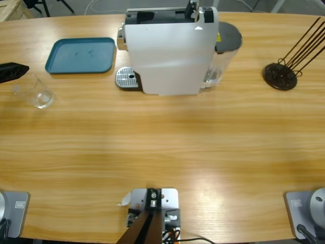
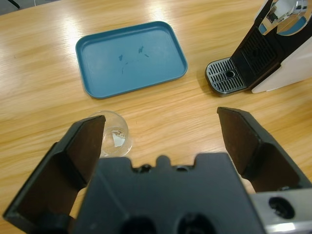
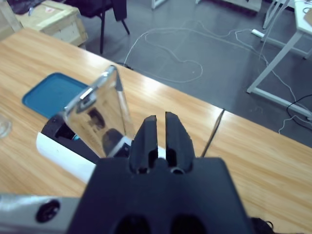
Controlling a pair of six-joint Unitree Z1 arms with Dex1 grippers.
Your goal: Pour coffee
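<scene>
The left gripper (image 2: pixel 161 134) is wide open. The glass cup (image 2: pixel 113 140) sits on the table just by its left finger (image 2: pixel 85 146). The right gripper (image 3: pixel 161 131) is closed tight above the coffee machine (image 3: pixel 73 148).

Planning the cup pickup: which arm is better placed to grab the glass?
Left. Its open tool sits just beside the glass cup, while the right tool is shut above the coffee machine.

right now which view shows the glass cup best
The left wrist view: the glass cup sits close, upright, beside the left gripper, its jaws open. The high view shows it small near the table's left edge; the right wrist view catches only a sliver.
</scene>
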